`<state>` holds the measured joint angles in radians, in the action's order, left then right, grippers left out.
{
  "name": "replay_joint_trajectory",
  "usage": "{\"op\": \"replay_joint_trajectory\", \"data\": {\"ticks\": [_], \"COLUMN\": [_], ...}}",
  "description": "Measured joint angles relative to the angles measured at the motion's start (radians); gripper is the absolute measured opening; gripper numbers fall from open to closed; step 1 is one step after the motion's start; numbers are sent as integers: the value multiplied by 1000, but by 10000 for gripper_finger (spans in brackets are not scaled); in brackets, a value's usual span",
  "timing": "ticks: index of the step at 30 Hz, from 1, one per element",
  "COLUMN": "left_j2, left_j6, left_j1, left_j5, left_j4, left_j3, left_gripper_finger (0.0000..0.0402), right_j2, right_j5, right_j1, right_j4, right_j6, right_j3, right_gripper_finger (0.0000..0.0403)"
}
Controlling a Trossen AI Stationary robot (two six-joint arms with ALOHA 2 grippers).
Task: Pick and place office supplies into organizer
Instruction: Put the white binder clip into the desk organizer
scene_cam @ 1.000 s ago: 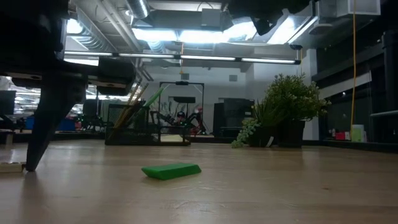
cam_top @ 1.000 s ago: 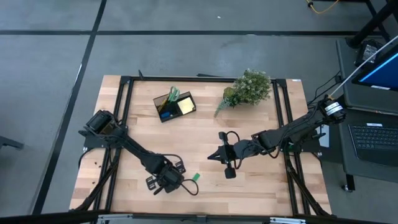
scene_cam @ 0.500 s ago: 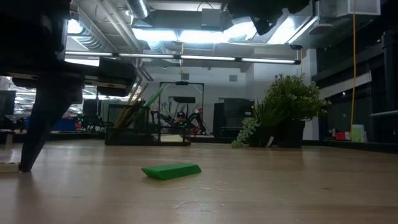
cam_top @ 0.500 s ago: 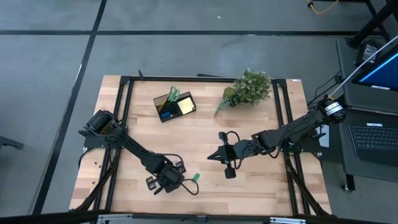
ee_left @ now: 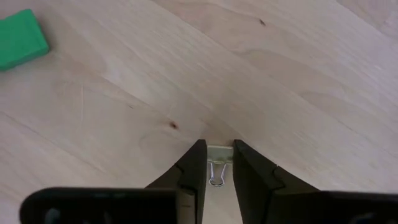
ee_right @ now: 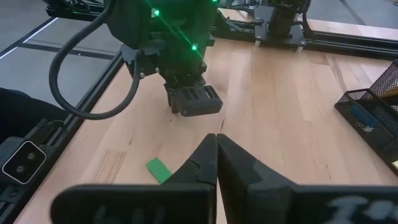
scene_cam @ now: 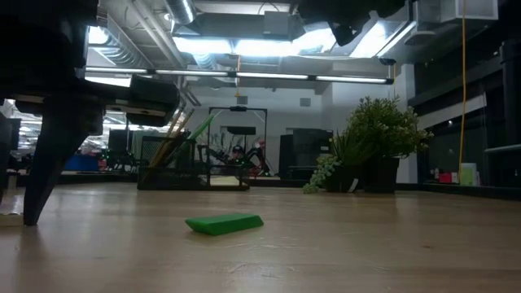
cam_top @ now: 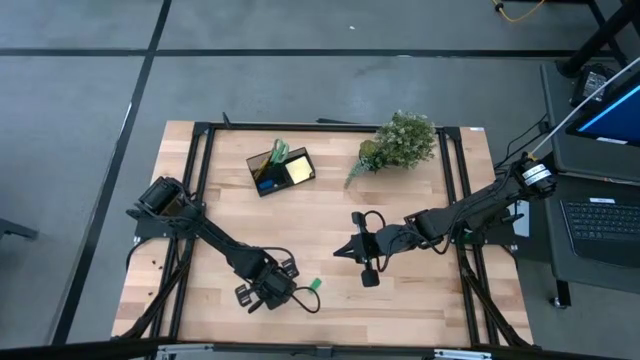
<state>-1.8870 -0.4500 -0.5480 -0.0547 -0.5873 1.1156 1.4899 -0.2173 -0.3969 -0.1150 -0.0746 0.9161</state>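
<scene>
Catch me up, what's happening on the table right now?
The left hand is down at the near part of the table, its fingers set either side of a small binder clip on the wood. A small green block lies loose on the table beside it, untouched. The right hand waits shut and empty above mid-table. The organizer at the back already holds scissors, a yellow sticky-note pad and other items, with the plant to its right.
</scene>
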Motion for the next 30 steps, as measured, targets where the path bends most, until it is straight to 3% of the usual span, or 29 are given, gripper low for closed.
{"op": "replay_joint_trajectory", "data": {"ticks": [12,20,30], "left_j2": [75,126,233], "left_j6": [55,74,133], "left_j1": [-2,2,81], "left_j5": [45,167,221], "left_j4": [-3,-66,-140], "left_j3": [-5,-4,-3], "left_gripper_finger": [57,57,57], "right_j2": [0,0,0], "right_j5": [0,0,0], "right_j1": [0,0,0], "right_j4": [0,-1,-9], "right_j6": [-3,-3,-3], "right_j3": [0,0,0], "right_gripper_finger": [10,10,10]}}
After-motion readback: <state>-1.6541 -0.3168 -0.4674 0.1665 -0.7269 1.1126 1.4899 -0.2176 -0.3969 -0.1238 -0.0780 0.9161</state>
